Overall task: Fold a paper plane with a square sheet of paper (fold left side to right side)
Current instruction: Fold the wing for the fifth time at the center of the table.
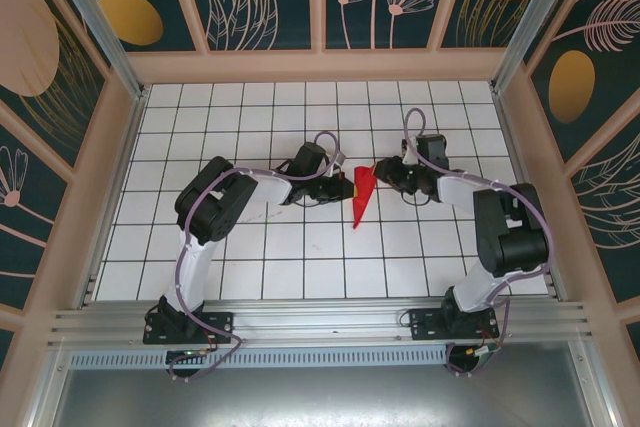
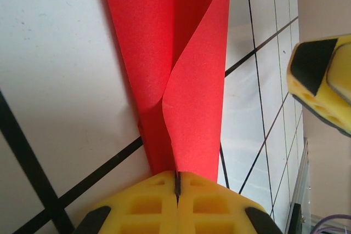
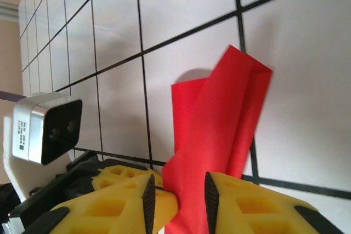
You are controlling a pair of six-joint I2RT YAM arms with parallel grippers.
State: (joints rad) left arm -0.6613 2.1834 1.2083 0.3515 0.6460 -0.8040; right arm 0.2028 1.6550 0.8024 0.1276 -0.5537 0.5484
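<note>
Left pincer (image 2: 177, 182): the yellow pads are pressing together with no gap, and they are pinching the red paper plane (image 2: 186, 69), which is coming out from the seam between them. In the left wrist view, one layer of the plane is curling up off the layer under it, making a bowed flap over the white grid of the desk (image 2: 60, 80). A yellow finger (image 2: 321, 80) of the other arm is showing at the right edge of that view, apart from the paper there. Right pincer (image 3: 178, 195): the fingers are standing slightly spread, with the red paper lying below and beyond them. The pads are not bearing on it. Beyond these fingers the folded layers are lifting off the desk and casting a shadow on the tile. The left wrist's silver camera (image 3: 46, 127) is showing at the left edge of the right wrist view. From the top view, the plane is lying near the middle of the desk between the two pincers. It is narrow, with its broad end toward the far wall and its point toward the arm bases. The left pincer is meeting it from the left and the right pincer is close to it on the right, at the broad end.
</note>
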